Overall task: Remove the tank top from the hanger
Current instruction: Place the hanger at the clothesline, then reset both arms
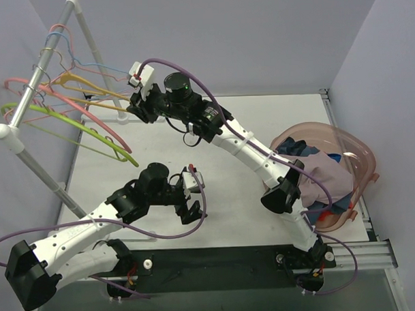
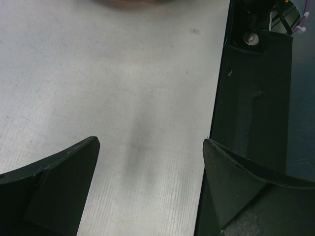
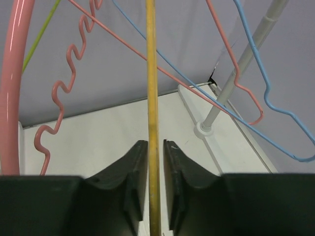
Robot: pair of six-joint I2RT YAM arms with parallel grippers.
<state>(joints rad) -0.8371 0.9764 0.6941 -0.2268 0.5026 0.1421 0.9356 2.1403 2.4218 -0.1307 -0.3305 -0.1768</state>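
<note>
Left end effector (image 2: 150, 142) gapes empty over the tabletop (image 2: 98, 73). The basket (image 1: 361, 154) holds limp, light cloth, probably the tank top (image 1: 324, 179); I'd pinch a strap. My right end effector (image 3: 155, 145) is nipped onto the thin yellow hanger (image 3: 151, 64).

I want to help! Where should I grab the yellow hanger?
Grab the yellow hanger at its rounded outer end, coming from over the table, one finger each side, like the right gripper does. That end is bare; the other hangers crowd the hook end.
</note>
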